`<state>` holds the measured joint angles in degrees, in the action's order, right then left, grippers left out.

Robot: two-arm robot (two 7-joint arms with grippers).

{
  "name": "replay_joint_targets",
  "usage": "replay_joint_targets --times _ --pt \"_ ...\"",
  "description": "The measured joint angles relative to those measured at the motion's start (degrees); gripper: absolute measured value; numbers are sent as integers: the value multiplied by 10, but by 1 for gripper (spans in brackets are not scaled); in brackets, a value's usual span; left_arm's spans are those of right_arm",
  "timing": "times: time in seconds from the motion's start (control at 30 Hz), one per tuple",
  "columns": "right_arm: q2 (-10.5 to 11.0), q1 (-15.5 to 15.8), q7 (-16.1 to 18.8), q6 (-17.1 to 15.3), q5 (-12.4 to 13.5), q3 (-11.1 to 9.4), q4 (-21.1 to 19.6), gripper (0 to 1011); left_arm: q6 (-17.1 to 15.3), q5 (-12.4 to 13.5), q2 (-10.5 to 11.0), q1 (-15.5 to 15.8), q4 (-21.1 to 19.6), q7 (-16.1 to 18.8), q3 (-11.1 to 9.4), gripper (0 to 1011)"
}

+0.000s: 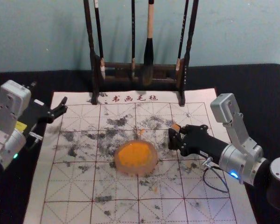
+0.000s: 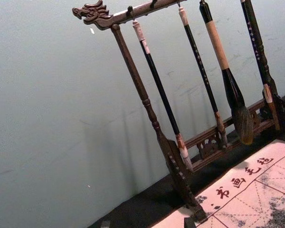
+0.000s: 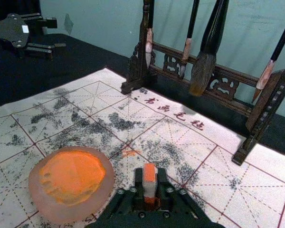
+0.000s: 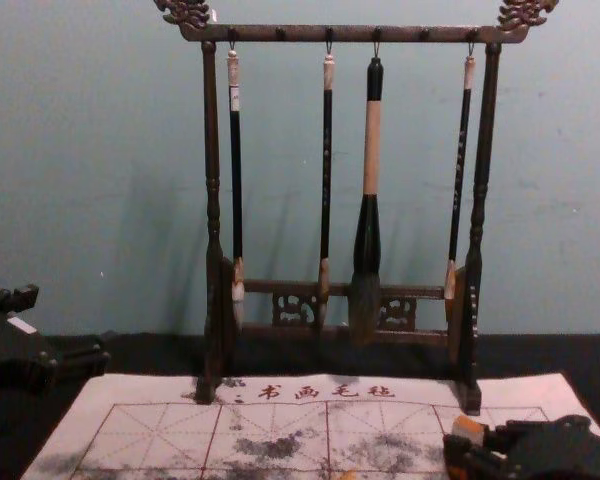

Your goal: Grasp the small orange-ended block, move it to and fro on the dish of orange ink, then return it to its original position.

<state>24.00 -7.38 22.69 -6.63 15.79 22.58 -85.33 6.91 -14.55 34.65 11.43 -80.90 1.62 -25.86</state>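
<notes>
Poster: So where's the block (image 3: 149, 184) at, and what's the right claw (image 1: 173, 138) doing with it?

Regular: Pinched between the right claw's two fingers, which are closed down to the block's width. One orange end pokes out past the tips. The left claw (image 3: 55, 34) is parked off beyond the far side of the dish (image 1: 137, 171), fingers spread, nothing in them.

Poster: How's that block gonna handle?

Regular: Looks small and light, so lifting should be no sweat. Stiff or squishy is a guess; if it's spongy, a hard squeeze could bulge it. Best hold is the pale middle, flat sides, pretty much where the right claw has it. Inky ends might be slippery. The dish sits just beside the right claw, on the left claw's side, and a rough rub on its orange ink (image 1: 135, 151) could shove it along.

Poster: Anything hard to make out?

Regular: Yep. The fingers cover part of the block's sides and its underside is hidden, so no telling if it touches the mat (image 1: 74, 186) below the claw or hangs just over it. The chest view's bottom edge cuts off part of the right claw too.
</notes>
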Motion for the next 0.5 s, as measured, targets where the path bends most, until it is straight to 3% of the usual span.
replay_joint_targets --times 0.5 --pt "0 0 1 0 1 -1 -1 651 0 0 0 0 0 0 0 1001"
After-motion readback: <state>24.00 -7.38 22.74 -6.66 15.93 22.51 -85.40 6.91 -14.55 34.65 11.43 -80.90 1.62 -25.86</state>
